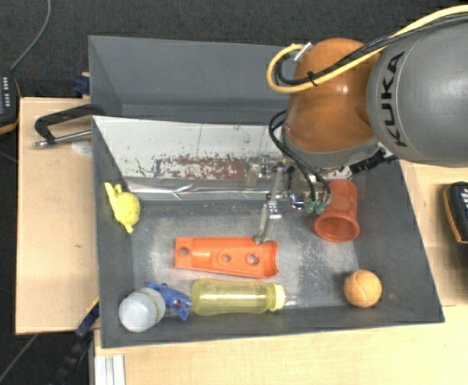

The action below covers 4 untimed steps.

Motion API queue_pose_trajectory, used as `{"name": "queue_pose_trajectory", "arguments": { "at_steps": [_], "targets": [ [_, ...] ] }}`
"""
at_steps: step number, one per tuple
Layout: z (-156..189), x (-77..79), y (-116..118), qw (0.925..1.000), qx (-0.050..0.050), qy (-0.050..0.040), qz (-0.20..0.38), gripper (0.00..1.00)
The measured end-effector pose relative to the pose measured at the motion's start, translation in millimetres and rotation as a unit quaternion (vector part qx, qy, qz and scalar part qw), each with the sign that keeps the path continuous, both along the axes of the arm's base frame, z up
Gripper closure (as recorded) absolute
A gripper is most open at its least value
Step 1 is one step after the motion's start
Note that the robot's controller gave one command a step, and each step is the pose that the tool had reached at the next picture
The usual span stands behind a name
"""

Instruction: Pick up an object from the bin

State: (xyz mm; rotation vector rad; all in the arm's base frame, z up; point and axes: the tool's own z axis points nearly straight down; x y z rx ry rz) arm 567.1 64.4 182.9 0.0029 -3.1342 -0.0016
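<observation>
Near the middle of the grey bin (110, 255), the gripper (261, 237) hangs with its thin metal fingers (268, 215) drawn together and nothing seen between them. Their tips are just above the right end of a flat orange block with holes (226, 257); whether they touch it cannot be told. Beyond the block from the fingers lies a clear yellow bottle (236, 297) on its side, just beside the block. Right of the fingers, a brown-orange cup (336, 211) lies tipped over, and an orange ball (363, 288) sits farther off. Far left of the fingers are a yellow toy (123, 207) and a white-and-blue toy (146, 308).
</observation>
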Motion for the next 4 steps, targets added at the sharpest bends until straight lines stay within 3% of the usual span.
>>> {"name": "queue_pose_trajectory", "arguments": {
  "at_steps": [1, 2, 3, 4],
  "targets": [
    [5.0, 1.6, -0.3, 1.0000, 0.000, -0.0044, -0.001, 0.00],
    [-38.1, -21.2, 3.3, 0.9999, 0.001, -0.0069, 0.009, 0.00],
    [-111.7, -59.1, -35.1, 0.9973, 0.001, -0.0082, -0.073, 1.00],
    [-111.7, -59.1, -35.1, 0.9973, 0.001, -0.0083, -0.073, 1.00]
  ]
}}
